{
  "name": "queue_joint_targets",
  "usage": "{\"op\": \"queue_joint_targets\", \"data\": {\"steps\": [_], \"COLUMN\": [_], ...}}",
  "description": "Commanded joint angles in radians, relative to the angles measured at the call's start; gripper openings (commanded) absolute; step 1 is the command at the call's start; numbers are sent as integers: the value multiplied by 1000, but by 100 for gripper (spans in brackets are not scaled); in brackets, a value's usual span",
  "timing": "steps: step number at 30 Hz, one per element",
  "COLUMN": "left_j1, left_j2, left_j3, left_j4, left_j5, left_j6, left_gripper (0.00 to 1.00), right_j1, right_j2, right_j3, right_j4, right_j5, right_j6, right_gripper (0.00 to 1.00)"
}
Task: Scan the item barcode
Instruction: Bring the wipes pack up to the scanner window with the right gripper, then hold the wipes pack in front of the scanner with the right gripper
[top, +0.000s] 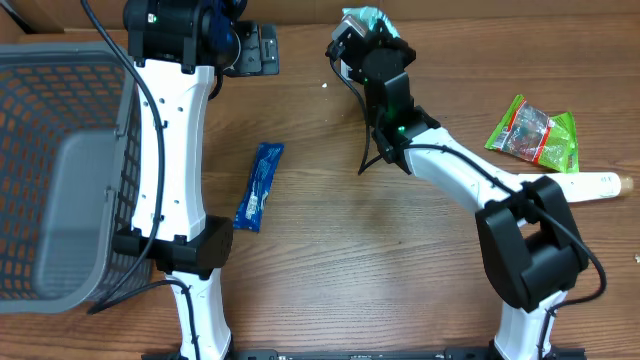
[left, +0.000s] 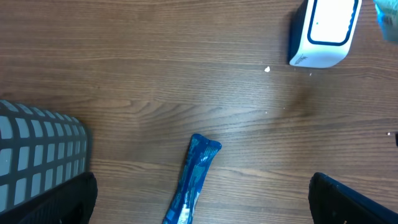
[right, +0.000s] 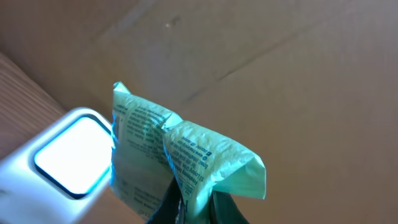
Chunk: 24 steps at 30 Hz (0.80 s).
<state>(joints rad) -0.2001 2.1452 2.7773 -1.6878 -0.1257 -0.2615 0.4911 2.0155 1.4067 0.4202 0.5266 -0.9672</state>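
Crinkly green pkt (right: 186, 155) in R claw (right: 194, 206), beside rounded scanner (right: 62, 155).

The left arm (top: 178, 150) and right arm (top: 465, 172) are built alike: smooth white tubular links between blocky black joint housings (top: 530, 250). Behind the left hand (top: 190, 35), small dark screw holes dot the white link, and a black cable (top: 150, 110) runs alongside it. Behind the right hand (top: 358, 40), a green light (top: 400, 128) glows on the black casing.

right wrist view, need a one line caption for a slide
Right gripper shut on a pale green packet, holding it beside the white barcode scanner.
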Motion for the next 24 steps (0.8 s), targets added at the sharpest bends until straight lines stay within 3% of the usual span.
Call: {"op": "queue_joint_targets", "data": {"steps": [1, 10, 17, 20, 24], "left_j1": [10, 10, 10, 10, 10], "left_j2": [7, 7, 7, 7, 7], "left_j3": [7, 7, 7, 7, 7], "left_j4": [-2, -2, -2, -2, -2], "left_j5": [-12, -12, -12, -12, -12], "left_j6": [0, 0, 0, 0, 0], "left_gripper": [100, 100, 100, 100, 100], "right_j1": [-40, -100, -101, -114, -131], "right_j2": [35, 130, 187, 218, 237], "right_j3": [15, 15, 16, 16, 16], "right_j4": [43, 269, 327, 418, 410], "right_j5": [-72, -227, -339, -378, -403], "right_j6": [-262, -295, -455, -464, -463], "right_gripper": [4, 4, 4, 4, 4]}}
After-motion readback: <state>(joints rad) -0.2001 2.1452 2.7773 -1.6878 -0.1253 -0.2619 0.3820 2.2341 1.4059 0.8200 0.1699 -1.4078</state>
